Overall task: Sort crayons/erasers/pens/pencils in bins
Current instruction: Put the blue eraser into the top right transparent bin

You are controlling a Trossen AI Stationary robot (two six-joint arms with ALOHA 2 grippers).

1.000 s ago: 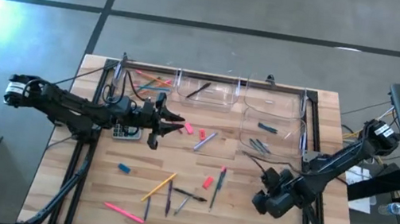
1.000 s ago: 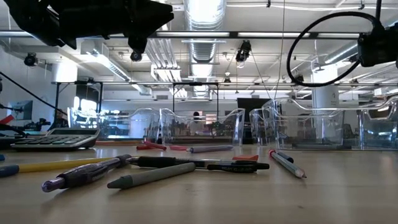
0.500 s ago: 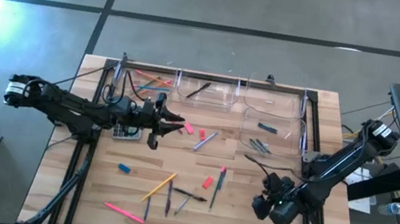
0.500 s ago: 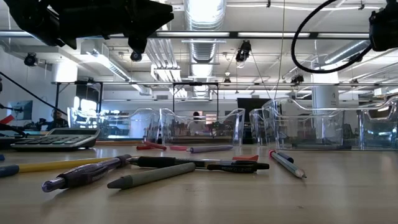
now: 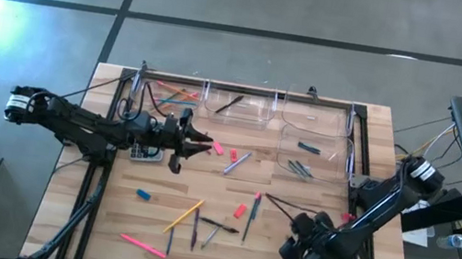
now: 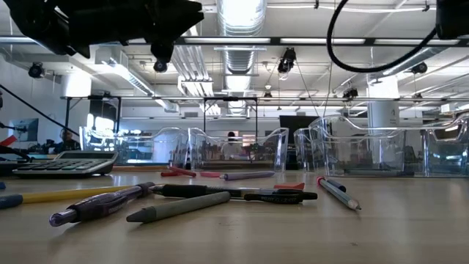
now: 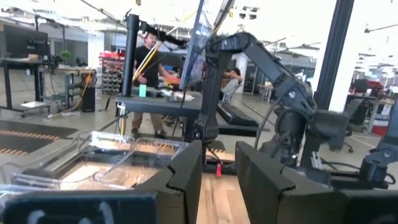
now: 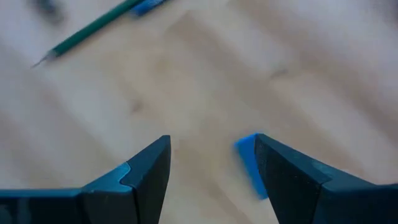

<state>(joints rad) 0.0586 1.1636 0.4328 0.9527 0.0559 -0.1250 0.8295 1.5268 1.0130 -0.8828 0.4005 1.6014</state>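
Note:
Loose on the wooden table lie pink erasers [image 5: 217, 148], a blue eraser [image 5: 143, 195], an orange pencil [image 5: 184, 217], a pink pencil [image 5: 143, 244], a green pencil [image 5: 253, 209] and dark pens [image 5: 217, 227]. Clear bins [image 5: 235, 104] stand along the far edge and one bin [image 5: 310, 156] at the right. My right gripper [image 8: 211, 146] hangs open over bare wood at the near right [image 5: 297, 250]. A small blue piece [image 8: 250, 163] shows beside one finger; whether it touches, I cannot tell. My left gripper [image 7: 219, 168] hovers nearly closed next to the calculator [image 5: 148, 151].
The far left bin [image 5: 171, 94] holds orange and pink sticks, and the right bin holds a blue piece and dark pens. A metal frame [image 5: 247, 87] runs along the far edge. A loose cable [image 5: 280, 202] trails from my right arm over the table.
My right gripper has moved toward the table's near edge and a little left, away from the right bin, tipping slightly; its cable swings along. Its fingers have not visibly changed.

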